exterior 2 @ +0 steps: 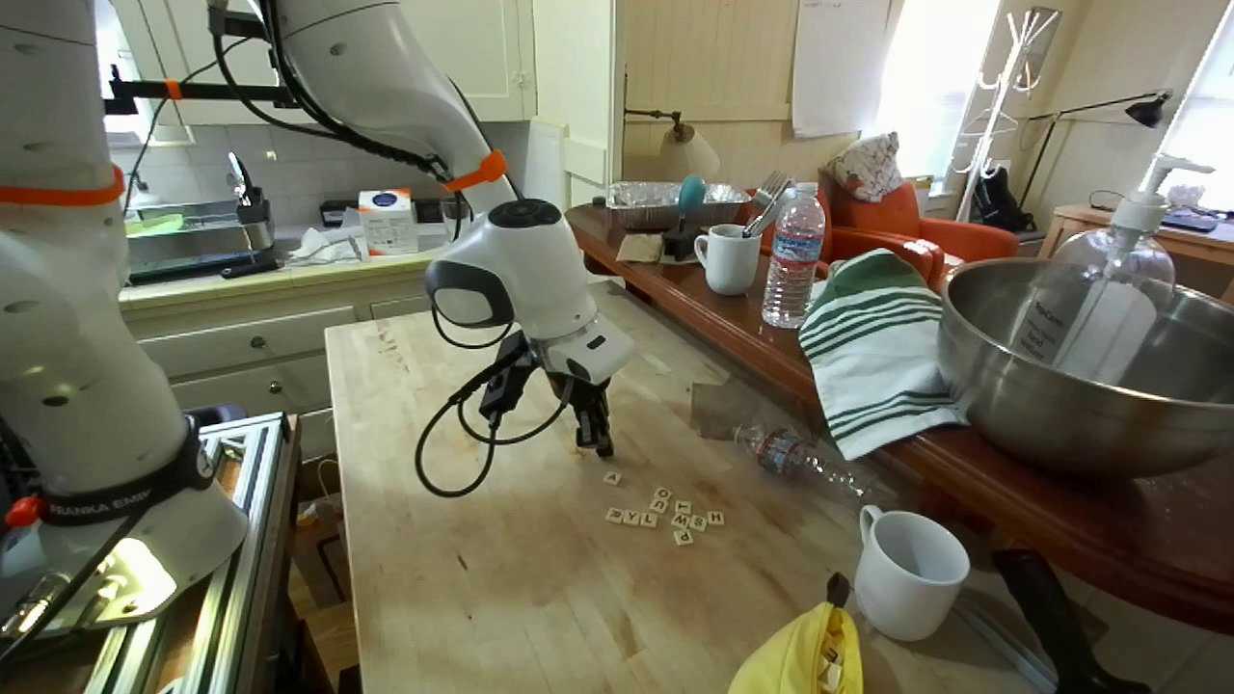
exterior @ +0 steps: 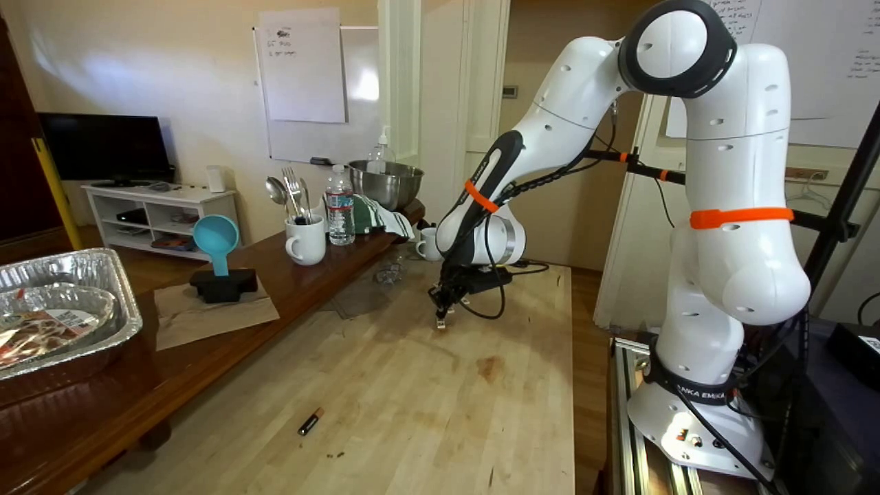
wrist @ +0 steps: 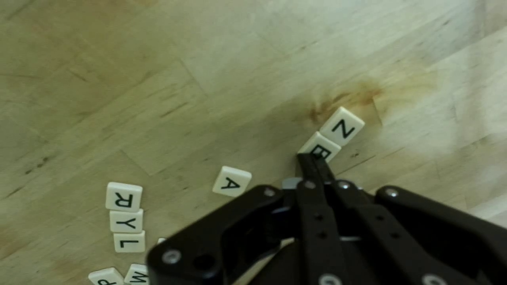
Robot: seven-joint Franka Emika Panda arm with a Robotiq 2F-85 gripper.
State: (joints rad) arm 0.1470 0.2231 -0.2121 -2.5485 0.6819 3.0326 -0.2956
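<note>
Gripper (wrist: 315, 159) is pointing down at the wooden tabletop (exterior 2: 463, 617), its fingers (wrist: 307, 166) standing closed together with nothing visible between them. In the wrist view, they are partly covering a letter tile (wrist: 318, 143); contact cannot be told. A second tile (wrist: 342, 126) is adjoining it. Tile A (wrist: 232, 182) is lying near, apart from both. Farther out, more tiles (exterior 2: 631, 518) are lying grouped. In an exterior view, a clear bottle (exterior 2: 791, 458) is lying near a white mug (exterior 2: 906, 588).

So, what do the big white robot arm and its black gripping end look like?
The glossy white arm is bulging and rounded, with a black-ringed joint. Bright orange bands wrap it, and black cables run along it. A black collar low down reads FRANKA EMIKA in pale letters. The black, angular gripper looks narrow and jointed, dotted with silvery screws.
</note>
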